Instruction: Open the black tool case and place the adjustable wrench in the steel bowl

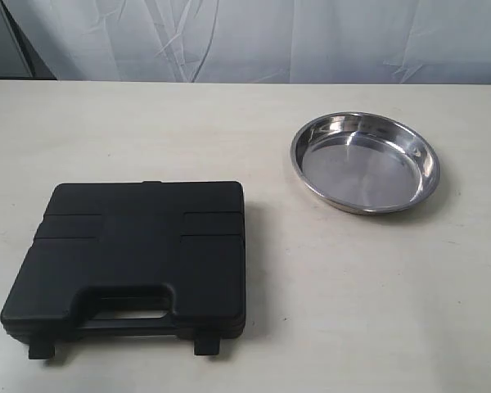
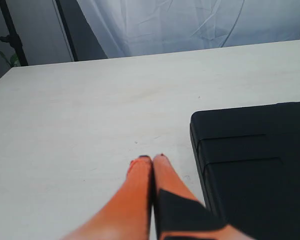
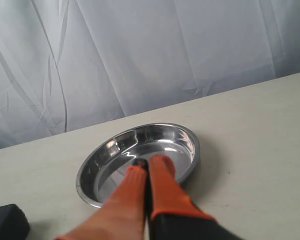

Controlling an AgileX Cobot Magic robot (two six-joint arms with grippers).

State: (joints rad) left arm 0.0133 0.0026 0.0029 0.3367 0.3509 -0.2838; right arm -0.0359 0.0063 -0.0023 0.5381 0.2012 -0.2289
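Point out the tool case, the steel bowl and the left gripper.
tool case point(image 1: 135, 246): exterior view, middle of the closed lid.
steel bowl point(image 1: 364, 166): exterior view, bare floor of the dish.
left gripper point(image 2: 151, 159): left wrist view, between the closed orange fingertips.

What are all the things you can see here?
tool case: one, black, shut, lying flat on the left part of the table, handle toward the near edge
bowl: one, shiny silver, empty, on the right part of the table, apart from the case
table: one, pale cream, under everything
curtain: one, white, behind the table
left fingers: two, orange, pressed together, beside the case
right fingers: two, orange, pressed together, pointing at the bowl
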